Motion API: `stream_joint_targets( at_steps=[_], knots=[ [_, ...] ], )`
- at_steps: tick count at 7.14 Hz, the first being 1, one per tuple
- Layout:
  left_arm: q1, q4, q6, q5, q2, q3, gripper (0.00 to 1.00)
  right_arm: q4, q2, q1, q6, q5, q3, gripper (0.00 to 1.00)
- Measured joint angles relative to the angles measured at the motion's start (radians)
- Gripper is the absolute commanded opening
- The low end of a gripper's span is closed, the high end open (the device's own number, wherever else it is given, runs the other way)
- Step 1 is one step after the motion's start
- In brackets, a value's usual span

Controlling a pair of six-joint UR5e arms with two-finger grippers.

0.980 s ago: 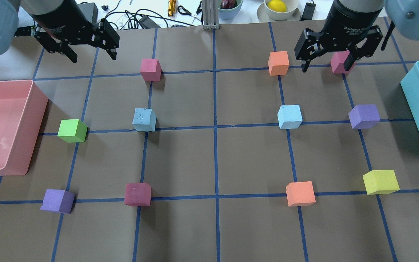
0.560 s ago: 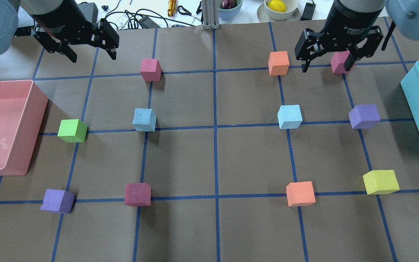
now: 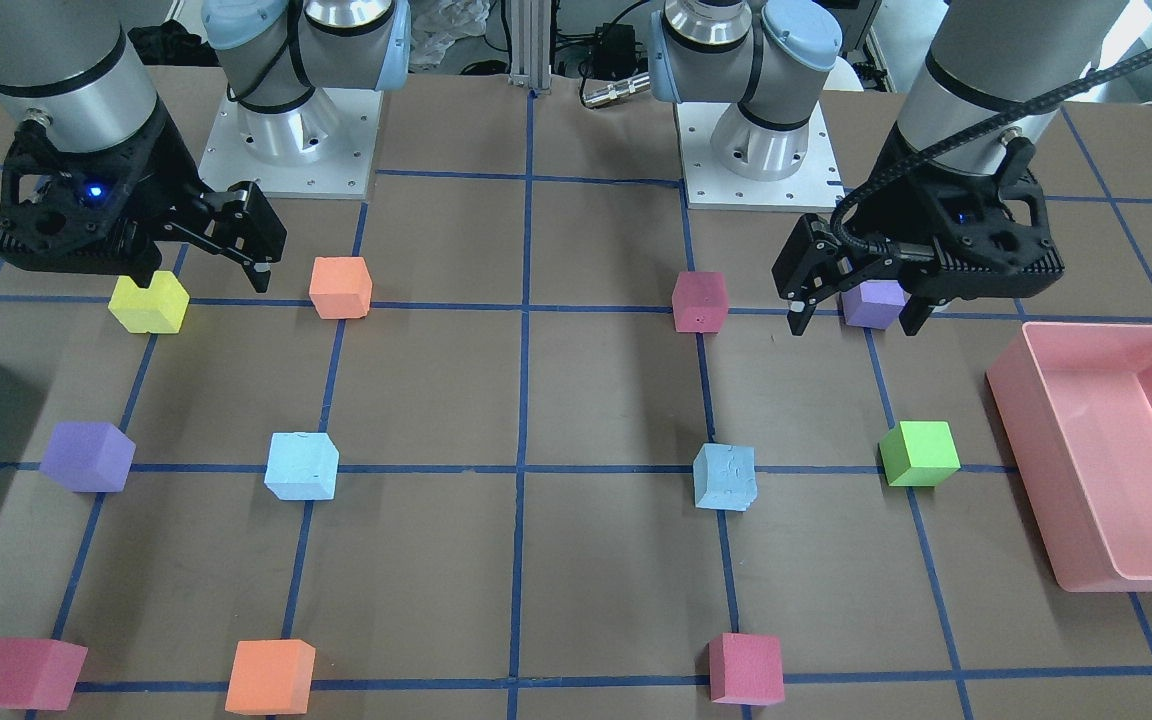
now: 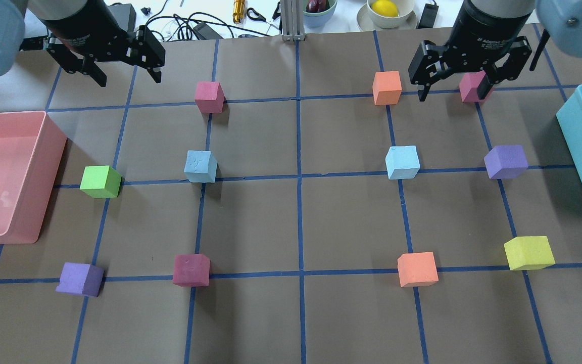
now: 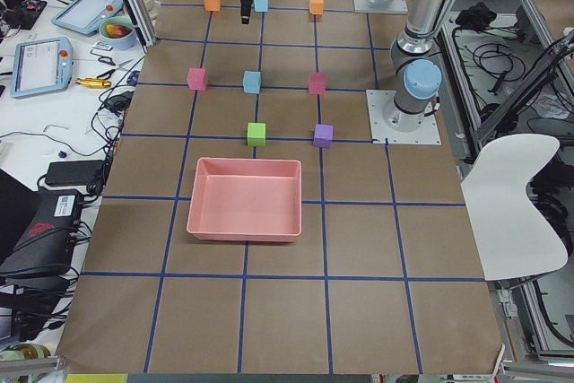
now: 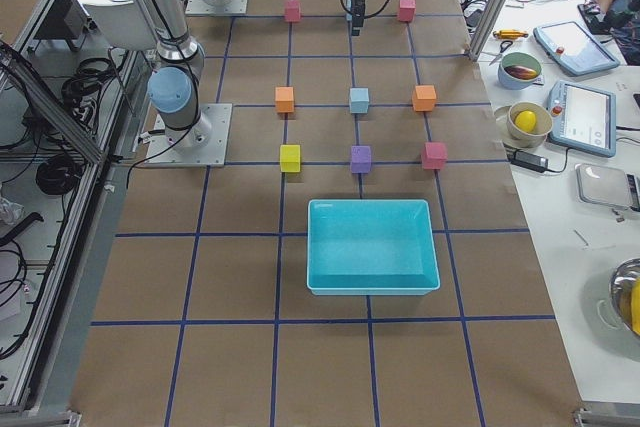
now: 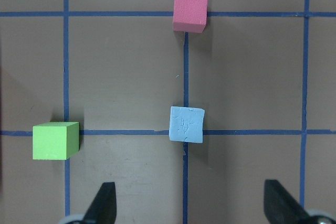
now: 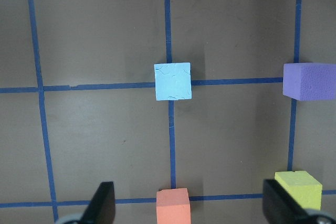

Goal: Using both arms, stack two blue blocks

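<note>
Two pale blue blocks rest on the brown table, each at a crossing of blue tape lines. The left blue block (image 4: 200,166) also shows in the front view (image 3: 724,477) and the left wrist view (image 7: 186,124). The right blue block (image 4: 402,162) also shows in the front view (image 3: 302,465) and the right wrist view (image 8: 172,81). My left gripper (image 4: 129,78) is open and empty, raised over the far left of the table. My right gripper (image 4: 452,93) is open and empty, raised over the far right. Both are well apart from the blue blocks.
A pink bin (image 4: 43,151) stands at the left edge and a teal bin (image 4: 581,151) at the right edge. Several other cubes lie on the grid: green (image 4: 100,181), pink (image 4: 209,96), orange (image 4: 387,87), purple (image 4: 505,161), yellow (image 4: 528,252).
</note>
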Motion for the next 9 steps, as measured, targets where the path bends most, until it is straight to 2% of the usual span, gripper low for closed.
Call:
stream_joint_targets(
  at_steps=[3,6,9],
  knots=[
    [-0.001,0.0,0.0,0.0,0.0,0.0,1.0,-0.087,0.045,-0.008,0.006,0.007,0.008,1.0],
    [0.0,0.0,0.0,0.0,0.0,0.0,1.0,-0.14,0.18,-0.01,0.003,0.01,0.041,1.0],
    [0.0,0.0,0.0,0.0,-0.001,0.002,1.0,-0.324,0.242,-0.009,-0.009,0.01,0.191,1.0]
  ],
)
